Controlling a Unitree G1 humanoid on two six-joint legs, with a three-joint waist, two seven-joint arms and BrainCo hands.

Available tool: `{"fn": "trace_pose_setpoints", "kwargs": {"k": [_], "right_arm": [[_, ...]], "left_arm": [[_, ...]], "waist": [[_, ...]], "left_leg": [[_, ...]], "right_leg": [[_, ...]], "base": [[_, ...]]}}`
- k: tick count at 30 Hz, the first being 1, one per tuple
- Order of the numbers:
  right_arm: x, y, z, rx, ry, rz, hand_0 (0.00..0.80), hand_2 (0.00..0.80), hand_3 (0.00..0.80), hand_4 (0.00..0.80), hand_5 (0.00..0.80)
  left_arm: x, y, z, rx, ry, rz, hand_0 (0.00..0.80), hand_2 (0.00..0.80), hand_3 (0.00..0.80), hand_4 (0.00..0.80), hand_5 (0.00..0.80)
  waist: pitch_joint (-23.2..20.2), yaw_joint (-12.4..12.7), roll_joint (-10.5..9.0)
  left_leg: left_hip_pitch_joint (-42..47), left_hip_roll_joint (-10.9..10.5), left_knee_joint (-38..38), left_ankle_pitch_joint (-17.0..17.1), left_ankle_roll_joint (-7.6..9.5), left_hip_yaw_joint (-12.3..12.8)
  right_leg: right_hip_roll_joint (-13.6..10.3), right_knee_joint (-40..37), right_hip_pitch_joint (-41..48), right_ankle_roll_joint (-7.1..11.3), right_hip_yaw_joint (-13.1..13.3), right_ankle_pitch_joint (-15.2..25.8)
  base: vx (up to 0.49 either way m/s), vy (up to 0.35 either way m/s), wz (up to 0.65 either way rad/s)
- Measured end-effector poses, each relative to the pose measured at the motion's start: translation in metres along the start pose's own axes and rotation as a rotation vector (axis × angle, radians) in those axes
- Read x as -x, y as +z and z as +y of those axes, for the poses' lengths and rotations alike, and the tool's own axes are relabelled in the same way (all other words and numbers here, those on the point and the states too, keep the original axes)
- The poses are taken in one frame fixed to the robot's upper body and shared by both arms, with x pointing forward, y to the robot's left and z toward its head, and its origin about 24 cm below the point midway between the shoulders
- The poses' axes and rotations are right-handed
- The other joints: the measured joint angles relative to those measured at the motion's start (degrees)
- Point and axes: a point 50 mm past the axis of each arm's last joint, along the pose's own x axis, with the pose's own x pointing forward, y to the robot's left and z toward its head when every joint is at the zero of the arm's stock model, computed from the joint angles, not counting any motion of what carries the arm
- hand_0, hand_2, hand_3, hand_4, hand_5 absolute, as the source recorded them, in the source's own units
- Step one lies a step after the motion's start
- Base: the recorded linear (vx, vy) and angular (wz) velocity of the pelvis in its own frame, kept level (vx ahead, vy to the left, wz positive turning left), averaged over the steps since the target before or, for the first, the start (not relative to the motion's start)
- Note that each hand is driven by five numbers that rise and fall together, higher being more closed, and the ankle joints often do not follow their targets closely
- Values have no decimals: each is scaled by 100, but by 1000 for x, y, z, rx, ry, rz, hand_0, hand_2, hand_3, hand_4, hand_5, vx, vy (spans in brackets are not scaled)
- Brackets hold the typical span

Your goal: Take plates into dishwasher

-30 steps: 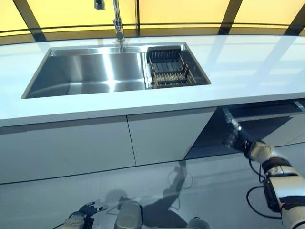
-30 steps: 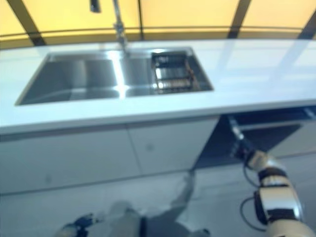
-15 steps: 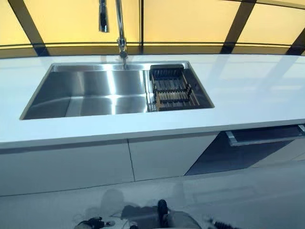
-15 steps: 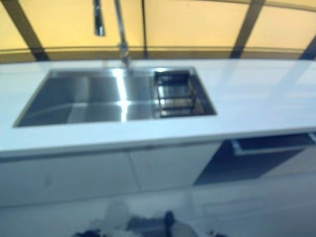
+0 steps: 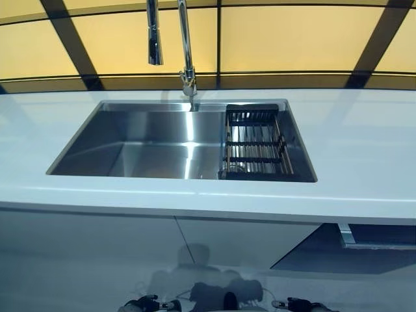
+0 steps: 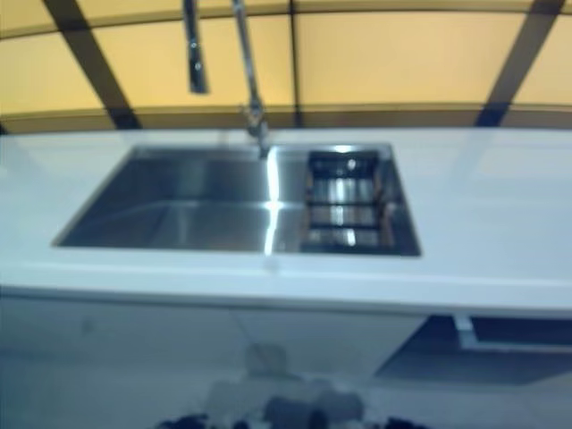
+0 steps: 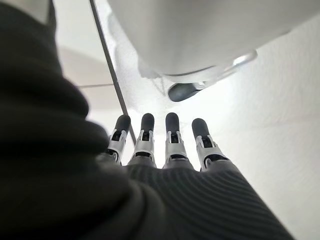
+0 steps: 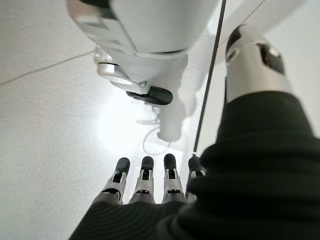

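No plate shows in any view. The dishwasher [image 5: 364, 242] is under the white counter at the lower right, its dark door partly open. My left hand [image 7: 165, 145] hangs low over the floor with straight fingers and holds nothing; it just shows at the head view's bottom edge [image 5: 146, 304]. My right hand [image 8: 147, 185] also hangs low with straight fingers and is empty; it shows at the bottom edge too [image 5: 302, 304]. Both are well below the counter and apart from the dishwasher.
A steel sink [image 5: 149, 143] is set in the white counter [image 5: 364, 162], with a tall faucet [image 5: 187, 52] behind it. A dark dish rack [image 5: 255, 143] sits in the sink's right end. White cabinet fronts [image 5: 97, 247] run below the counter.
The camera has moved, so the sink sits lower and further right in the picture. My right hand has left the dishwasher door's edge and dropped to the bottom of the view.
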Motion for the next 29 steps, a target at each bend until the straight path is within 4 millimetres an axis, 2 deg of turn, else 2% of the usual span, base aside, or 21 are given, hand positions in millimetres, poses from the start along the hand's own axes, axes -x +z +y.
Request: {"fn": "trace_pose_setpoints", "kwargs": {"k": [2,3,4,6,10,12,16,19,23,29], "right_arm": [[1,-6,-8,-55,-50,19,0,0,0,0,0],[1,-7,-10,-92,-66,23,0,0,0,0,0],[1,-14,-10,-134,-81,46,0,0,0,0,0],[1,-29,-1,-168,-90,101,0,0,0,0,0],[2,-56,12,-176,-95,211,0,0,0,0,0],[1,-55,17,-171,-87,217,0,0,0,0,0],[-1,-39,18,-145,-87,182,0,0,0,0,0],[-1,-33,18,-123,-93,168,0,0,0,0,0],[-1,-34,18,-121,-103,173,0,0,0,0,0],[0,-40,19,-112,-103,195,0,0,0,0,0]], "left_arm": [[0,3,0,0,3,-10,0,0,0,0,0],[0,3,1,0,8,-10,0,0,0,0,0],[0,2,4,-1,17,-8,0,0,0,0,0],[2,-3,13,-7,43,6,0,0,0,0,0],[3,-3,20,-8,65,6,0,0,0,0,0],[3,-1,18,-6,62,-5,0,0,0,0,0],[2,-2,8,7,38,-6,0,0,0,0,0],[2,-12,2,26,25,16,0,0,0,0,0],[3,-24,-3,72,18,42,0,0,0,0,0],[3,-25,-3,121,18,40,0,0,0,0,0]], "waist": [[61,-47,193],[39,-23,225],[21,-1,239],[-2,-59,87],[-31,-81,-25],[-25,-72,-14],[-42,-52,31],[-157,-47,22],[-222,-12,31],[-237,-21,19]], "left_leg": [[164,-40,-235,78,78,-7],[210,-42,-278,233,-16,-19],[262,-87,-277,334,-41,93],[260,-250,-308,247,115,261],[385,-378,-283,176,207,335],[407,-394,-283,150,215,328],[550,-365,-290,95,203,313],[553,-320,-311,69,187,313],[549,-292,-310,70,185,312],[556,-304,-306,70,183,286]], "right_leg": [[68,-6,97,97,76,-83],[60,-5,92,133,117,-95],[-18,-4,91,214,109,-106],[-245,1,65,392,-22,-90],[-370,15,143,546,-7,-103],[-379,16,164,564,15,-123],[-343,-4,284,547,63,-143],[-300,-5,280,510,65,-202],[-273,-5,286,493,59,-212],[-289,-5,322,500,24,-176]], "base": [[114,115,-33],[81,76,-49],[90,76,-62],[109,78,-41],[85,46,-12],[66,10,-4],[44,1,-5],[0,0,0],[0,0,0],[3,0,2]]}}
